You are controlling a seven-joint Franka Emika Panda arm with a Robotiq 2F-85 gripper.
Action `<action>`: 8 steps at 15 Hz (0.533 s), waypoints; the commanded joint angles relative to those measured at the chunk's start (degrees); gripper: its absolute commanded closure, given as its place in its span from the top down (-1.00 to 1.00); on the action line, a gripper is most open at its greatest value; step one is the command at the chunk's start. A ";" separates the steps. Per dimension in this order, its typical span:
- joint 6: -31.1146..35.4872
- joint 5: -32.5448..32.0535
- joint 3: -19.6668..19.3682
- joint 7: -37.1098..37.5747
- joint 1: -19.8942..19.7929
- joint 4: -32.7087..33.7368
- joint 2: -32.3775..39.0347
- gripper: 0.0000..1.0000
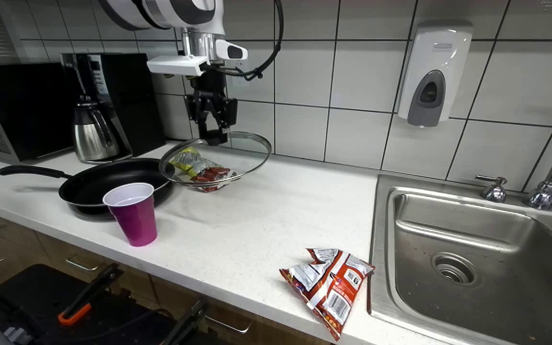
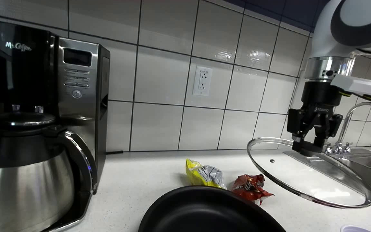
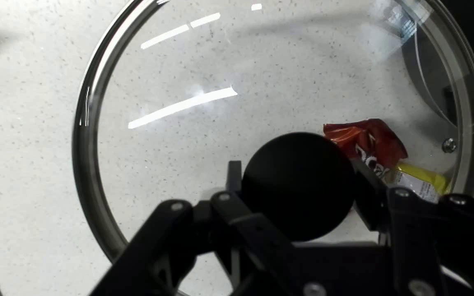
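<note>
My gripper [image 1: 214, 132] is shut on the round black knob [image 3: 298, 187] of a glass lid, with a finger pressed to either side of it. The clear lid [image 2: 301, 180] with its metal rim hangs tilted above the white counter. Through the glass in the wrist view I see a crumpled red bag [image 3: 375, 144] and part of a yellow bag [image 3: 422, 181]. Both bags lie on the counter beside a black frying pan [image 1: 113, 184]. In an exterior view the pan's edge overlaps the lid's rim; whether they touch I cannot tell.
A purple cup [image 1: 136, 215] stands in front of the pan. Behind it are a coffee maker [image 2: 79, 74] with a steel carafe [image 1: 95, 134] and a microwave [image 1: 22, 110]. A red and white bag [image 1: 333, 285] lies by the sink [image 1: 380, 249], near the counter's front edge.
</note>
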 commanded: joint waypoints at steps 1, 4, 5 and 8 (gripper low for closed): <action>1.35 -0.77 -0.97 -1.24 -2.26 -3.79 -5.02 -0.21; 2.45 -0.57 -2.21 -1.78 -3.74 -5.33 -5.83 -0.21; 2.89 -0.51 -2.67 -2.02 -4.26 -5.76 -5.98 -0.21; 4.10 -0.94 -3.91 -1.71 -5.65 -6.52 -6.13 -0.21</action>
